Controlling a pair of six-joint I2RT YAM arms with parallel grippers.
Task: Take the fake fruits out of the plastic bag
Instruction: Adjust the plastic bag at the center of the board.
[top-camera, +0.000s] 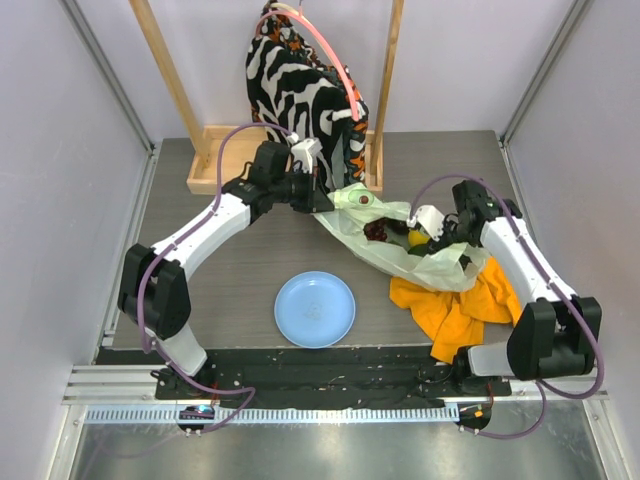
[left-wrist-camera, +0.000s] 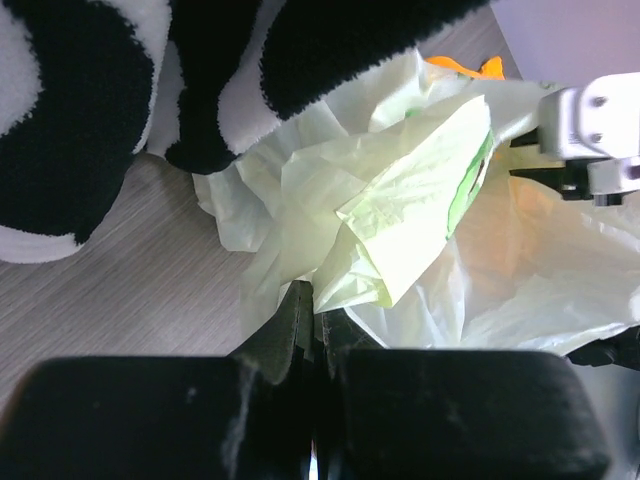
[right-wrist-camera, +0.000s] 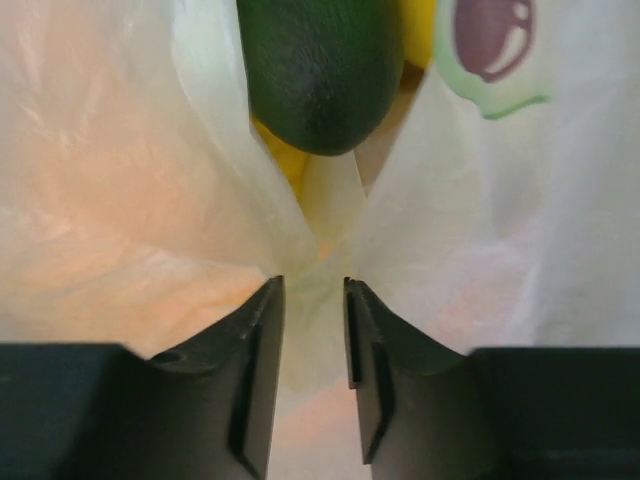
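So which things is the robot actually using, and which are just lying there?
For the job: plastic bag, avocado and lemon inside it, left gripper pinching the bag and right gripper reaching into it.
Just lying about: blue plate, orange cloth, zebra garment, wooden stand.

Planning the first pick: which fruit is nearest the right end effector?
The dark green avocado, straight ahead of the right end effector; the yellow fruit lies behind it.

Avocado cropped (top edge) — bag half-hides lemon.
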